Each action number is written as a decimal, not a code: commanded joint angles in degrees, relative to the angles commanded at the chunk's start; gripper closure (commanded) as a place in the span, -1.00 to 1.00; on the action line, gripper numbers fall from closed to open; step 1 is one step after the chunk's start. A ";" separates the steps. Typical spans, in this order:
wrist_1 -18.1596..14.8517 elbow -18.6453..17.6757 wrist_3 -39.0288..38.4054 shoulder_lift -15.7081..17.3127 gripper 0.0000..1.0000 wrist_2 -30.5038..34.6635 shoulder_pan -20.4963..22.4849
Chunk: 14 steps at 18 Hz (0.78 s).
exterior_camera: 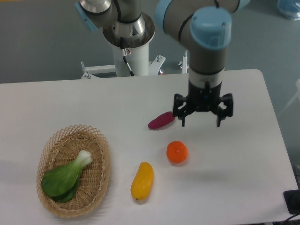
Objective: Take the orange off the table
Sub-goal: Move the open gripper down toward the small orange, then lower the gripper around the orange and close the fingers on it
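Camera view: we see our fingers (200, 122) spread wide and holding nothing, hovering above the tabletop (243, 154). The orange (177, 152) lies at their seven o'clock, untouched.

A bright, glossy orange colour is being shown by the orange (177, 152). Plain white is being presented by the tabletop (243, 154). The end effector (200, 121) is being seen in black, beneath a grey arm capped in light blue. A yellow-orange skin is being displayed by the elongated fruit (142, 181), and deep purple by the oblong vegetable (161, 120). A tan woven pattern is being shown by the basket (100, 154), with a green, white-stemmed leafy vegetable (65, 176) inside.
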 joint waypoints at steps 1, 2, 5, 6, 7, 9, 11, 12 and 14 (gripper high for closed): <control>0.79 0.00 0.09 -0.18 -1.00 0.00 -0.26; 2.10 -0.61 0.00 -0.53 -1.00 -0.09 -0.53; 6.68 -5.35 0.79 -2.11 -1.00 0.00 -0.62; 6.77 -5.54 1.66 -3.42 -1.00 0.09 -0.62; 6.68 -5.28 2.20 -4.74 -1.00 0.17 -0.62; 6.95 -7.72 2.55 -6.85 -1.00 0.70 -0.97; 8.69 -9.49 2.64 -6.95 -1.00 3.23 -1.85; 9.31 -9.49 2.64 -7.21 -1.00 3.42 -1.94; 9.41 -9.58 2.55 -7.74 -1.00 3.43 -2.02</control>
